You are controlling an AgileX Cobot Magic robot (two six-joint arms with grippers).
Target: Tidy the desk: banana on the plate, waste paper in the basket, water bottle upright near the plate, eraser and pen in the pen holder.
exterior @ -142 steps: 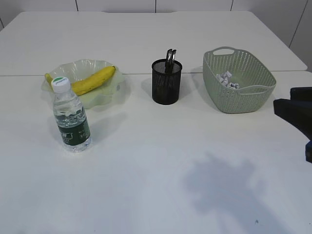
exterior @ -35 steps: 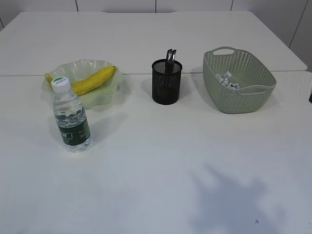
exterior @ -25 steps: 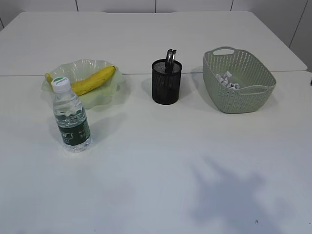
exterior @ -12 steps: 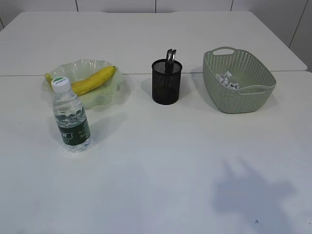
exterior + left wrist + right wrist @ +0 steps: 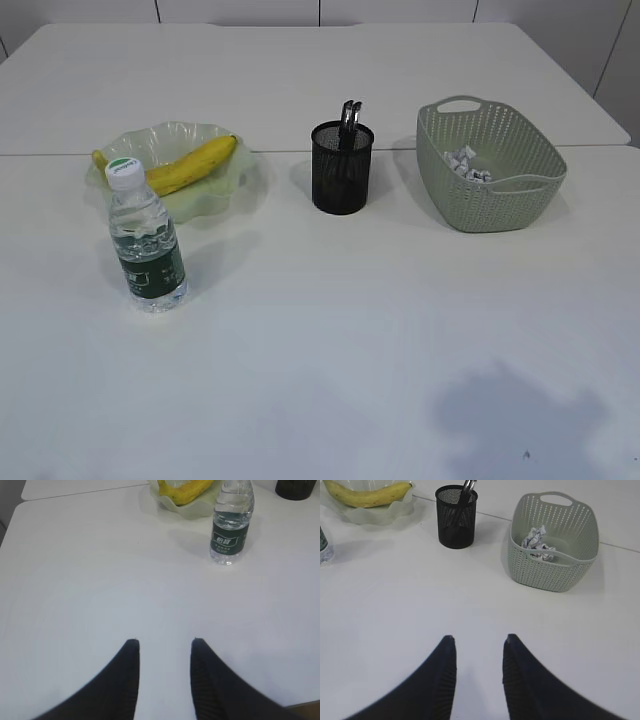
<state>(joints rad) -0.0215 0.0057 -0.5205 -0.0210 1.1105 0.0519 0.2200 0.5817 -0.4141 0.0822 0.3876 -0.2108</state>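
While both claws hang empty with jaws parted over bare table [image 5: 330, 330], left claw [image 5: 162, 647] has water bottle [image 5: 231, 522] upright ahead-right, beside plate [image 5: 192, 509] with banana [image 5: 185, 489]; right claw [image 5: 476, 642] faces pen holder [image 5: 456, 517], basket [image 5: 555, 555] holding waste paper [image 5: 536, 539].

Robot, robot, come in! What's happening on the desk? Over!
Both grippers, left and right, open, empty. Banana on plate, bottle upright, paper in basket. Nothing blocking.
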